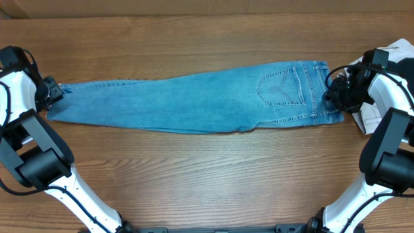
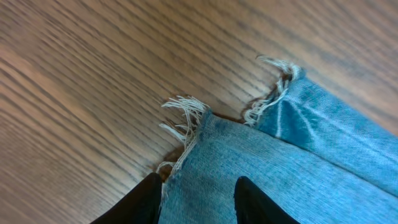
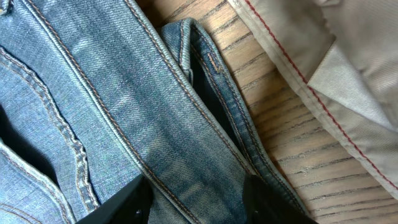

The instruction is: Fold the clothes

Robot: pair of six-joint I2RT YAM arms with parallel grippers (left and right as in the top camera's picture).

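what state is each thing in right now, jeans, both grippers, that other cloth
jeans, flat on the table, legs stacked, waist right, frayed hems left
left gripper, open, astride a frayed hem
right gripper, open, over the waistband
off-white garment, bunched up beside the waistband, unfolded

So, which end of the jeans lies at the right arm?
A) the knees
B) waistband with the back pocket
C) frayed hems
B: on the jeans, the stitched pocket and waistband sit by the right pincer; the frayed hems lie at the left pincer.
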